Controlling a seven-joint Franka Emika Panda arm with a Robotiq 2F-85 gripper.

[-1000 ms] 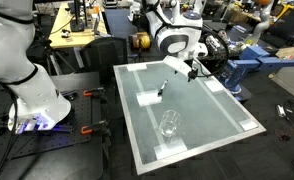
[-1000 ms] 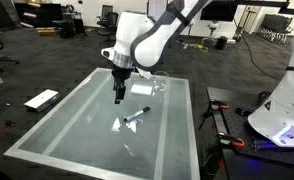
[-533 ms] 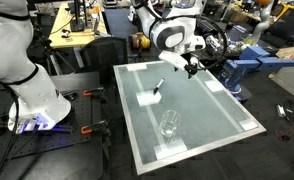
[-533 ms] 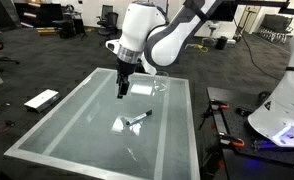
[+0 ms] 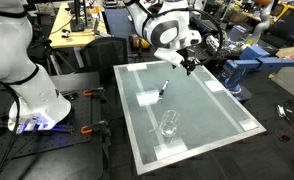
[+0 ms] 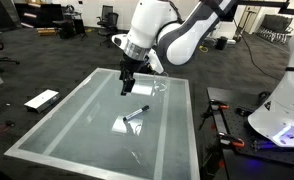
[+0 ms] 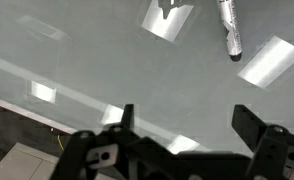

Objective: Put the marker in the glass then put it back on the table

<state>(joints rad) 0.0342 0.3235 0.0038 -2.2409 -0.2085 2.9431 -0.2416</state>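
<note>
The black marker (image 5: 162, 92) (image 6: 135, 113) lies flat on the pale table (image 5: 209, 110) (image 6: 75, 122), beside a white tape patch. In the wrist view the marker (image 7: 230, 30) shows at the top edge, well ahead of the fingers. The clear glass (image 5: 169, 125) stands upright nearer the table's front, apart from the marker and with nothing in it. My gripper (image 5: 188, 69) (image 6: 127, 88) (image 7: 187, 125) hangs above the table beyond the marker, open, with only bare tabletop between its fingers (image 7: 249, 125).
White tape patches (image 7: 272, 60) dot the tabletop. My own white robot base (image 5: 27, 90) stands beside the table. Workbenches and lab clutter (image 5: 77, 30) fill the background.
The arm has lifted and drifted away from the marker along the table. The jaws stayed open, and the marker has shifted slightly, but the glass has not moved.
</note>
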